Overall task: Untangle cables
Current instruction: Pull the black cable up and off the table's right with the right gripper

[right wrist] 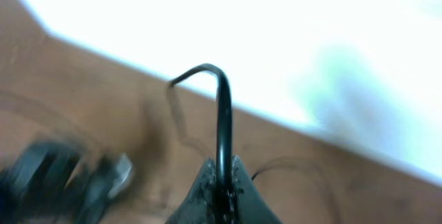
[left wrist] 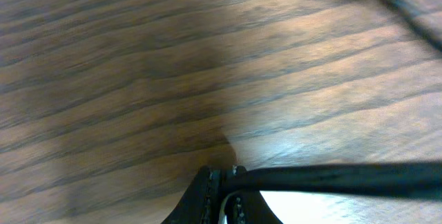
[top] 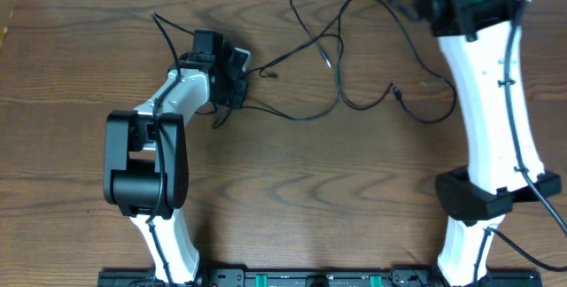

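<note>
Left hand (left wrist: 226,186) pinching thin black cable (left wrist: 345,179) low over brown wooden counter (left wrist: 138,79) | my right hand (right wrist: 222,186) pinching black cable too, raised | step, I reckon: separating crossed loops (top: 338,74) | next: I'd draw hands apart gently.

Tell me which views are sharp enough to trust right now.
Overhead: sharp and evenly lit, cables traceable. Left wrist: the cable pinched in the left gripper is sharp, the far one top right is blurred. Right wrist: smeared, background blown white; only the cable in the right gripper reads.
</note>
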Motion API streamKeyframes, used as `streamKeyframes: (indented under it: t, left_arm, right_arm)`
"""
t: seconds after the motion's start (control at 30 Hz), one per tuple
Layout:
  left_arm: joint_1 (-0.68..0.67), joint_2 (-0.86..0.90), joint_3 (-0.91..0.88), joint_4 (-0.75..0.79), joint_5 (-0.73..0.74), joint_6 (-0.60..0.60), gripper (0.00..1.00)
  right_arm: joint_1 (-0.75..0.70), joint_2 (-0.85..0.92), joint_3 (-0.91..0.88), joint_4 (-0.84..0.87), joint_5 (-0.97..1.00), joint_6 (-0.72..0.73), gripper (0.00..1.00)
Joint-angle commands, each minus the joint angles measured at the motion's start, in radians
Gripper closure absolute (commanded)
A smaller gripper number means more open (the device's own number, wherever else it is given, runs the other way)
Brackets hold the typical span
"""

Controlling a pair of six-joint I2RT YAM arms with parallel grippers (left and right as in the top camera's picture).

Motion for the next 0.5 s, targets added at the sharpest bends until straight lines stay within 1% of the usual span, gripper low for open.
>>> streamKeyframes:
  t: [0.0, 0.07, 0.13, 0.23, 0.33, 0.47]
  left_arm:
    - [0.021, 0.031, -0.01, -0.011, -0.091, -0.037, 0.93]
    - [0.026, 0.031, -0.01, -0.01, -0.098, -0.046, 0.93]
    - [0.033, 0.031, -0.01, -0.01, -0.136, -0.073, 0.93]
    - [0.042, 0.031, -0.01, -0.011, -0.161, -0.08, 0.93]
    - [0.05, 0.031, -0.01, -0.01, -0.161, -0.08, 0.93]
    - [0.054, 0.031, -0.01, -0.006, -0.161, -0.079, 0.93]
  right_arm:
    - [-0.088, -0.126, 0.014, 0.1, 0.042, 0.049, 0.99]
    - [-0.134, -0.17, 0.014, 0.158, 0.042, 0.071, 0.99]
    - [-0.199, -0.226, 0.014, 0.216, 0.045, 0.091, 0.99]
    - [-0.3, -0.292, 0.014, 0.264, 0.096, 0.134, 0.99]
    - [-0.421, -0.339, 0.014, 0.28, 0.109, 0.157, 0.99]
    - [-0.547, -0.357, 0.014, 0.261, 0.108, 0.17, 0.99]
